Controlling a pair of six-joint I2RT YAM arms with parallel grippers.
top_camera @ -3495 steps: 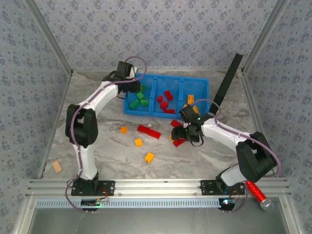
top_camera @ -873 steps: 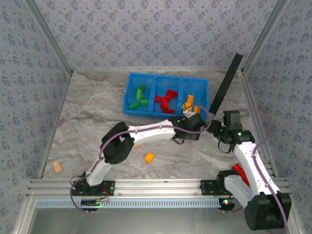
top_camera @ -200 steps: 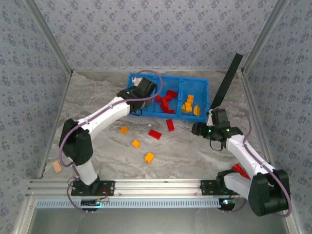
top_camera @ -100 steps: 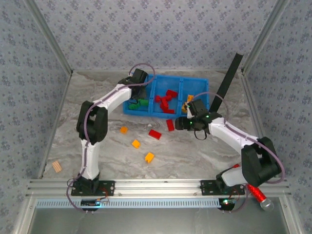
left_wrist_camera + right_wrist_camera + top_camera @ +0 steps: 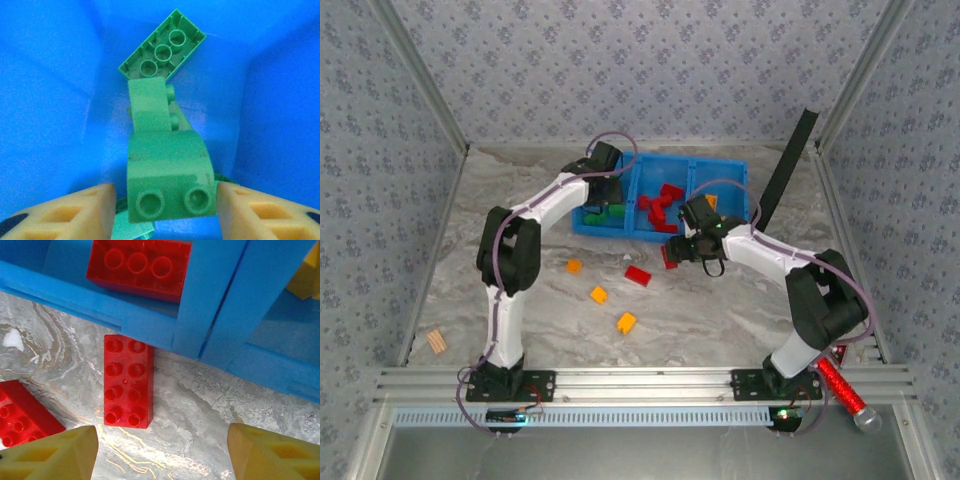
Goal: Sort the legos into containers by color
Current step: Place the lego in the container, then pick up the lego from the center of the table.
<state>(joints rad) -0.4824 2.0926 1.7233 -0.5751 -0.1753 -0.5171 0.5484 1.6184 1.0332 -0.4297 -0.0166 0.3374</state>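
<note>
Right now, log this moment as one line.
left pincer: open around green brick inside tray | right pincer: open above red brick on table by tray

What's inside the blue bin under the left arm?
Green legos: a long one, hollow side showing, at the back, chunkier ones piled in front. The pile covers whatever lies beneath it.

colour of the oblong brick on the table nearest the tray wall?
Red. The brick shows best in the right wrist view, just below the blue tray wall.
</note>
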